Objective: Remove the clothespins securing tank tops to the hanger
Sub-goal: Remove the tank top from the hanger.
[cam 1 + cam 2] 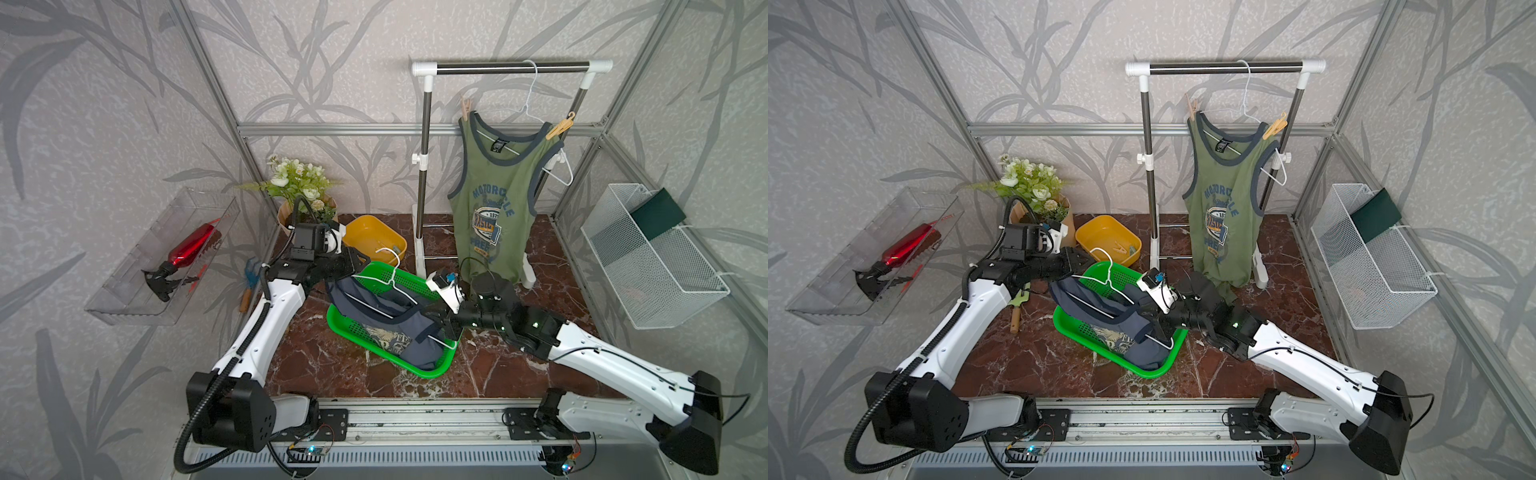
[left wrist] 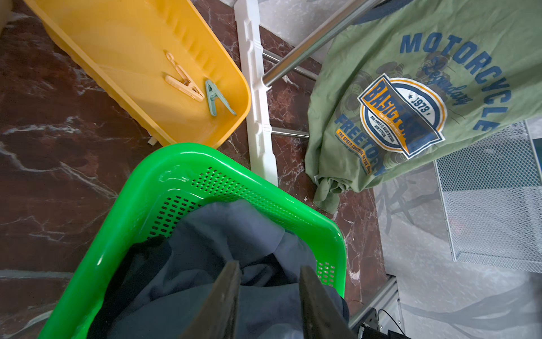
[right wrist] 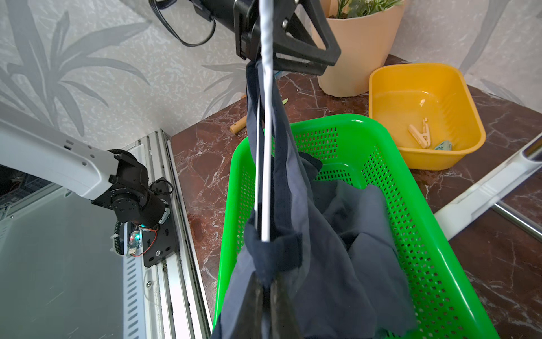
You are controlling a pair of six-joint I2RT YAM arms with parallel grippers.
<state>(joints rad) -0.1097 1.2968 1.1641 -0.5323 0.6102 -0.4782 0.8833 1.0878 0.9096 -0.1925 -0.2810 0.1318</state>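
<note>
Right gripper (image 3: pixel 265 289) was pinched shut on the slate-blue tank top (image 3: pixel 337 234), left gripper (image 2: pixel 268 267) partly closed around its white hanger (image 3: pixel 266 146) — both over the green basket (image 3: pixel 337 118) at mid-tabletop. Two clothespins (image 1: pixel 466 109) clipped the olive tank top (image 1: pixel 494 183) on the rack (image 1: pixel 511 66) by the tabletop's rear edge — two more lay in the yellow tub (image 2: pixel 117 44)

The olive-green tank top (image 2: pixel 366 58) carries the only readable print. Blue "MOTORCYCLE" arcs on the neckline side of a round badge (image 2: pixel 401 116), with script "Legendary" between. The badge reads "BASIC" and "1973" — hemward of it, "FREETO…" and "THE SPEED CONTROL".
</note>
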